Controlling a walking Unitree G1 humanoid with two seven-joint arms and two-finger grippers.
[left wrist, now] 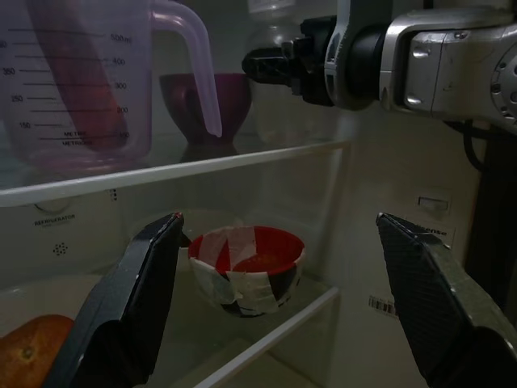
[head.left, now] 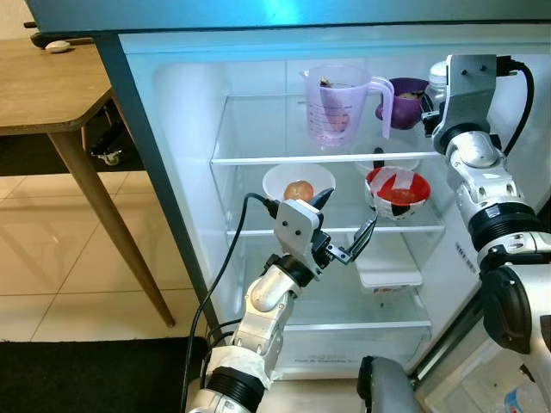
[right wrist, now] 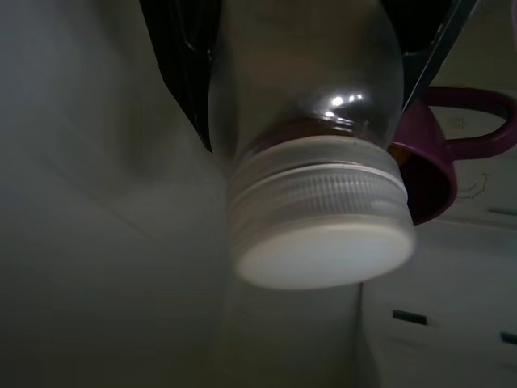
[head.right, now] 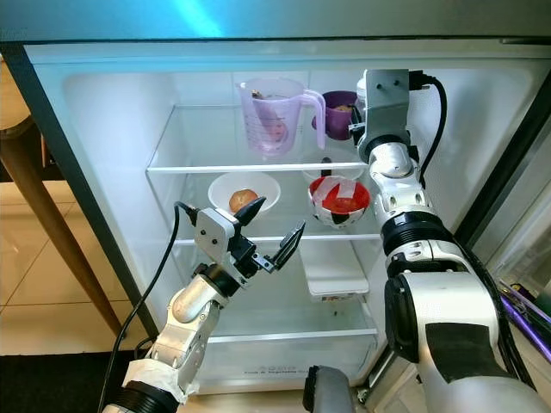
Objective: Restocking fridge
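The fridge (head.left: 185, 129) stands open before me. My right gripper (head.left: 428, 107) reaches to the right end of the top shelf, shut on a clear jar (right wrist: 319, 210) with a white lid, next to a purple cup (head.left: 406, 99). A clear measuring jug (head.left: 337, 103) stands in the middle of that shelf. My left gripper (head.left: 349, 215) hangs open in front of the middle shelf with nothing between its fingers. Behind it sit a white bowl (head.left: 280, 176) holding a round orange-brown fruit (head.left: 299, 190) and a red bowl (head.left: 398, 189) with white patches.
A wooden table (head.left: 43, 86) stands to the left of the fridge, one leg slanting down to the tiled floor. A white lidded box (head.left: 389, 271) lies on the lower shelf. A black mat (head.left: 86, 374) covers the floor at the near left.
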